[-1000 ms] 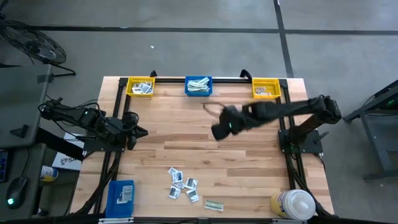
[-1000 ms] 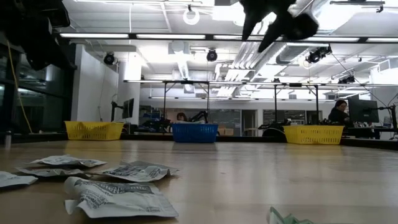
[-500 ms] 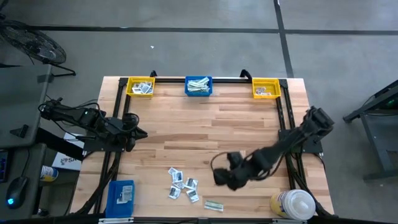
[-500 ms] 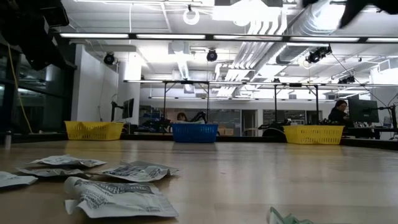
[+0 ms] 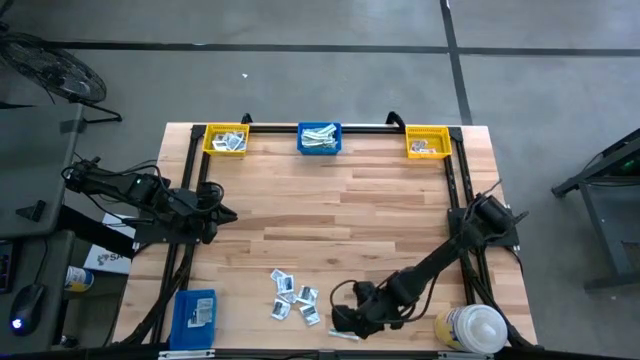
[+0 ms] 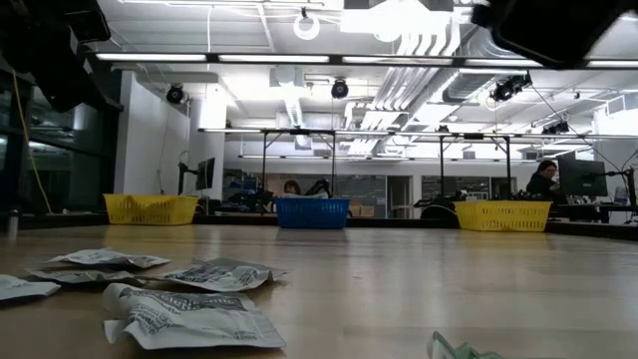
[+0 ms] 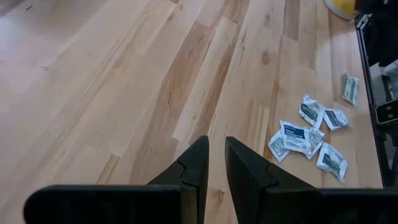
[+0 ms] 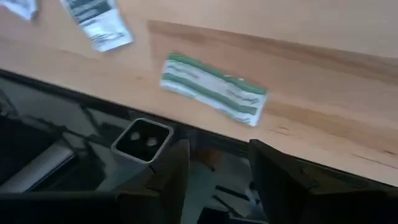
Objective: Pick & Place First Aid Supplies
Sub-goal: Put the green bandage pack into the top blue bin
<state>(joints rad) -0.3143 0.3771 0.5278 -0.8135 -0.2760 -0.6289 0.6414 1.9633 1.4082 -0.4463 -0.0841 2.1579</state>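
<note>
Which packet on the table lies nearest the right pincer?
The green-and-white strip packet, alone by the table's near edge. The right pincer hovers open over it; the white square packets cluster farther left.

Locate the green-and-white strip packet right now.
The green-and-white strip packet lies flat at the table's near edge, right of the white packet cluster. The right gripper hangs open above it, empty.

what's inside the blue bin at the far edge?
The blue bin holds pale green-and-white strip packets, piled loosely. How many, and whether anything lies beneath them, cannot be seen.
</note>
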